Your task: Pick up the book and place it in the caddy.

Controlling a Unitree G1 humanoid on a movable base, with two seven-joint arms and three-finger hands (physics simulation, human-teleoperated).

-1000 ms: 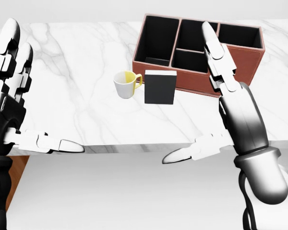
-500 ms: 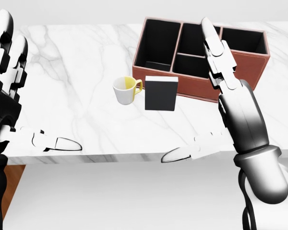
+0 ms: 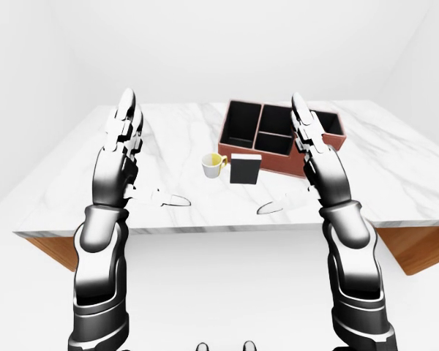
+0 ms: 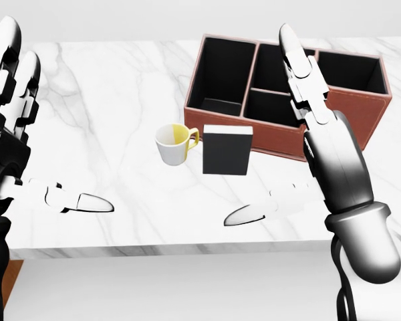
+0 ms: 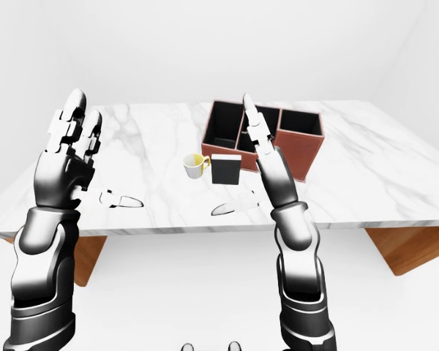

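A black book point(image 4: 226, 150) with a white top edge stands upright on the marble table point(image 4: 107, 100), just below the brown caddy point(image 4: 334, 137) in the head view. The caddy has several dark compartments. My left hand point(image 4: 33, 127) is open at the left of the head view, fingers raised, thumb point(image 4: 80, 200) pointing right, far from the book. My right hand point(image 4: 281, 134) is open to the right of the book, fingers raised in front of the caddy, thumb point(image 4: 250, 212) below the book. Neither hand holds anything.
A white mug point(image 4: 174, 143) with a yellow inside stands just left of the book, its handle toward the book. The table's near edge point(image 4: 154, 251) runs across the bottom of the head view. Wooden table ends point(image 3: 417, 248) show under the top.
The camera has moved closer to the table: book, mug and caddy sit lower and larger in the head view. Both hands stay open in much the same pose.
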